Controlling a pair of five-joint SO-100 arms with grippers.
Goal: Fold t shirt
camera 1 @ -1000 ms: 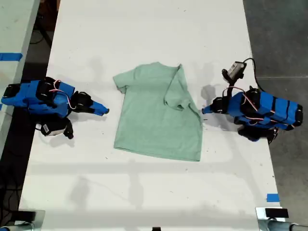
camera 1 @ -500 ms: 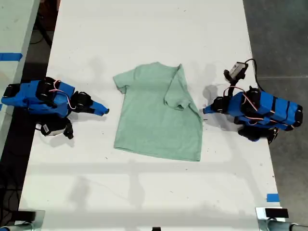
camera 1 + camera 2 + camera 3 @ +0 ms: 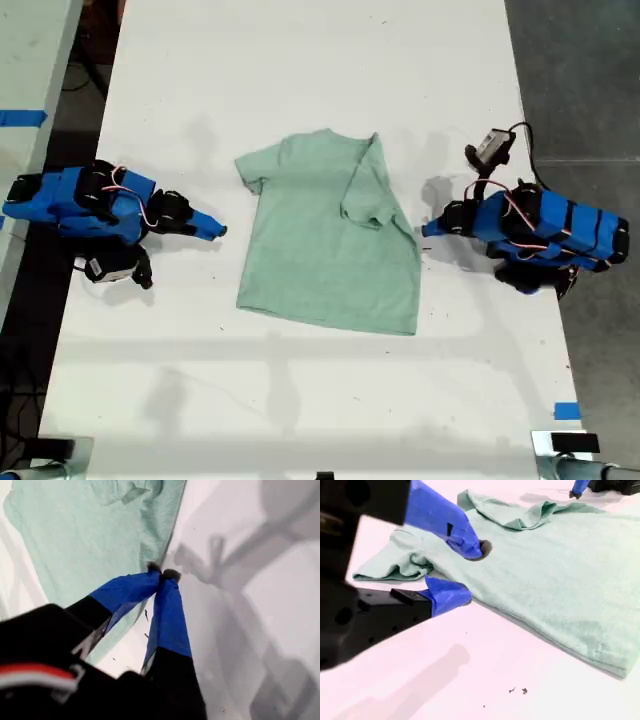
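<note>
Two grippers. My first gripper (image 3: pixel 162 574): jaws pressed together, empty, at shirt (image 3: pixel 330 240) edge. My second gripper (image 3: pixel 470 574): spread, near sleeve (image 3: pixel 395 567). Risk: pressed-together jaws shove cloth, bunching the fold.

The exterior view looks straight down; both wrist views sit close, sharing the t shirt (image 3: pixel 330 235).

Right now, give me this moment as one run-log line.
t shirt: flat, one sleeve folded in | first end effector: shut at shirt edge | second end effector: open, empty
</note>
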